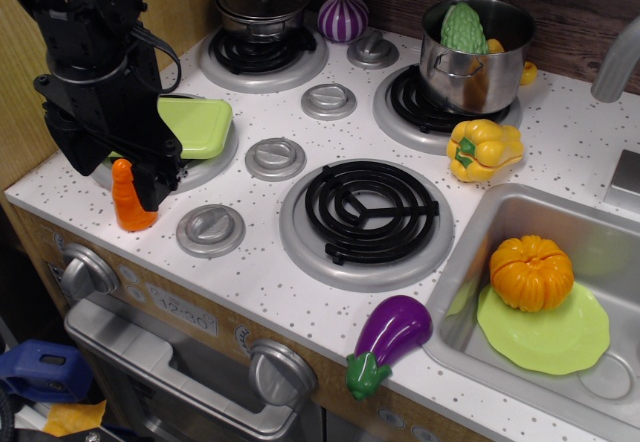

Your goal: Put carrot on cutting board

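The white speckled surface point(250, 262) of the toy stove carries ringed black burners and a steel sink point(560, 292) at the right. On the near-left burner lies the lime-green cutting board point(195, 125), smooth plastic with rounded corners, partly hidden by the black arm. The pincer point(140, 187) hangs just at the carrot point(130, 202); it is spread, not pinching. The carrot stands upright beside the board, bright orange, ridged, tapered.
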Controlling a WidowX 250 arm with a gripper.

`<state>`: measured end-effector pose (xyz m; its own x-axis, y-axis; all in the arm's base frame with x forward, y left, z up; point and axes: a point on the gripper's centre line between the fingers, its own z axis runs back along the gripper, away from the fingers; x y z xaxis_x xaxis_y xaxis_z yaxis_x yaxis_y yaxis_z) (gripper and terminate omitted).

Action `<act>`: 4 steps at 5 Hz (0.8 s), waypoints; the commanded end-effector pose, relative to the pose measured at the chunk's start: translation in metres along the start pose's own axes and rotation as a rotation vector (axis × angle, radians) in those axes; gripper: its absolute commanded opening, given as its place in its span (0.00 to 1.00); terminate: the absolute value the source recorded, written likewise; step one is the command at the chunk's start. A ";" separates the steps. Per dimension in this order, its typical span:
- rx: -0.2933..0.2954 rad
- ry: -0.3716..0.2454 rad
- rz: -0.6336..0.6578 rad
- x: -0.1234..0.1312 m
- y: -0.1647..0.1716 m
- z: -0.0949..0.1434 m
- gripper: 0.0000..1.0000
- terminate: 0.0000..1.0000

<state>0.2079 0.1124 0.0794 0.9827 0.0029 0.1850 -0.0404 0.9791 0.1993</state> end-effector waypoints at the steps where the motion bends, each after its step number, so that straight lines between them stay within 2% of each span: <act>1: 0.000 0.000 0.000 0.000 0.000 0.000 1.00 0.00; 3: 0.017 -0.019 -0.074 0.005 0.034 -0.011 1.00 0.00; 4: 0.008 -0.046 -0.103 0.010 0.053 -0.019 1.00 0.00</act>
<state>0.2185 0.1626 0.0588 0.9744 -0.1084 0.1968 0.0708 0.9794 0.1891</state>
